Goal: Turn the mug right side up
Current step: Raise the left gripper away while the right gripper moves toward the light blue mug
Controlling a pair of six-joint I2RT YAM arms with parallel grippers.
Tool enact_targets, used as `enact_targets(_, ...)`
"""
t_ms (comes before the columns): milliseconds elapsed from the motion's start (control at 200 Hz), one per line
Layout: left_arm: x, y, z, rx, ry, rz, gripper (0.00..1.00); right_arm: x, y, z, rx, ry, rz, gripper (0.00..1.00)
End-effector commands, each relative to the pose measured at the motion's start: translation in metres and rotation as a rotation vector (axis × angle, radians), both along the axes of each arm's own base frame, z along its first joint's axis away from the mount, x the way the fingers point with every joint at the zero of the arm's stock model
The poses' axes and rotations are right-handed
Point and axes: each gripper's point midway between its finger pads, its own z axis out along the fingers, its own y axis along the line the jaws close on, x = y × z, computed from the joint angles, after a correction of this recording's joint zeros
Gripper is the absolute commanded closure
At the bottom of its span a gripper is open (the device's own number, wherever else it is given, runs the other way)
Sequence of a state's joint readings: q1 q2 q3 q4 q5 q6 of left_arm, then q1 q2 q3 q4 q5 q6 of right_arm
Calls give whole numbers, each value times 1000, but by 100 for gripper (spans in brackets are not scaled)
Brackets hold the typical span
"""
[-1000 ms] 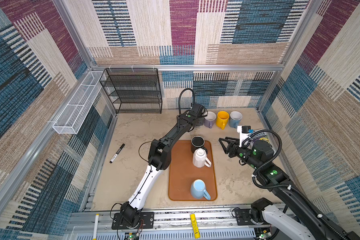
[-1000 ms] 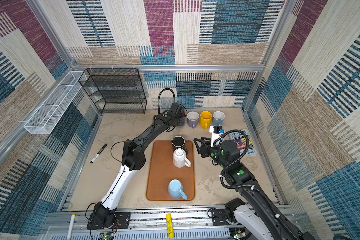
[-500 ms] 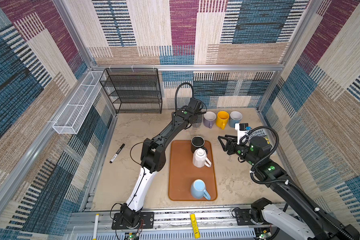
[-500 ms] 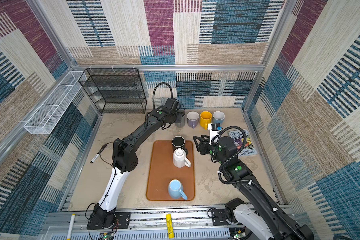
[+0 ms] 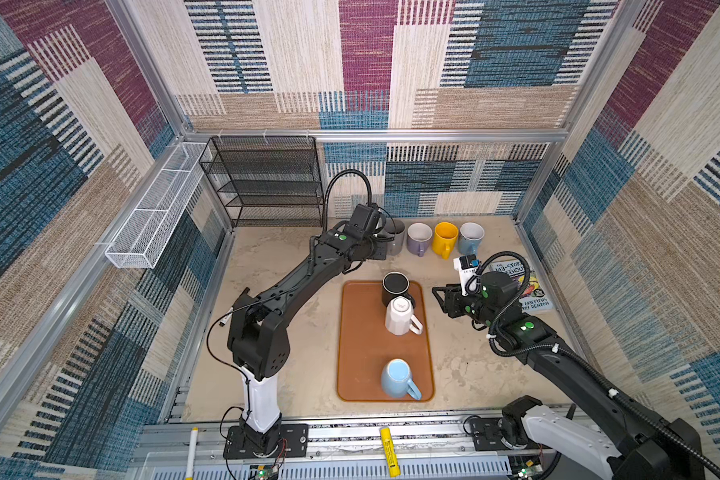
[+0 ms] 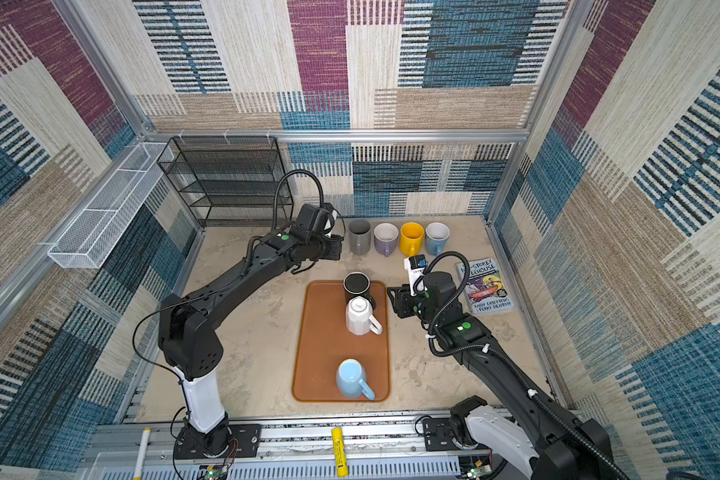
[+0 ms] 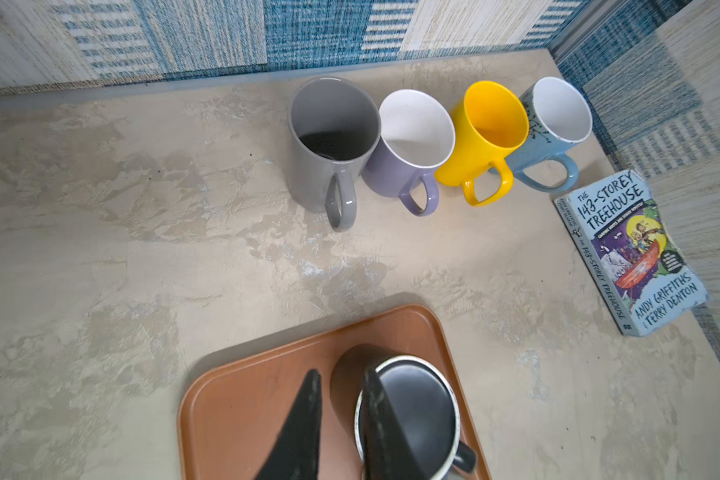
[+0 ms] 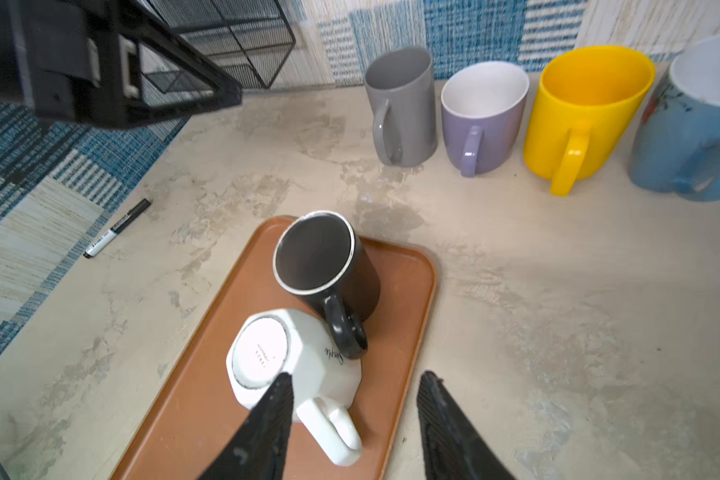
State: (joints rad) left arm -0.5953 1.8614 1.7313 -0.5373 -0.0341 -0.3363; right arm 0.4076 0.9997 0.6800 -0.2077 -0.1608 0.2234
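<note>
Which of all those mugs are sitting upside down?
The white faceted mug and the light blue mug on the brown tray: their bases face up, while every other mug shows an open mouth.

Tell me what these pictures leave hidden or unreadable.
- Tall grey ceramic mug: partly hidden behind the left gripper arm in a top view.
- Upside-down white faceted mug: its inside is unseen in every view.
- Black marker pen: label too small to read in the right wrist view.
- Light blue patterned mug: cut off by the right wrist picture's edge.

Bright even light, soft shadows, wide-angle edge distortion.
</note>
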Motion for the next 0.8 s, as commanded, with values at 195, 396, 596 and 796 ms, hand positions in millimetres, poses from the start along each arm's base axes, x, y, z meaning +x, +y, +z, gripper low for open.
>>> enact_targets(195,-44,26,1,-14,-23,-68,80,-31,41,-51,-70,143,148,49)
enact_targets(396,-60,47,-5,-31,-19,-49,80,-59,62,-61,-51,200,217,50)
enact_targets(596,-61,53,-2,-86,-33,-33,80,-74,57,-57,-42,218,223,49)
enact_targets(796,-65,55,2,-89,-37,-34,81,-95,59,-63,-46,281,265,51)
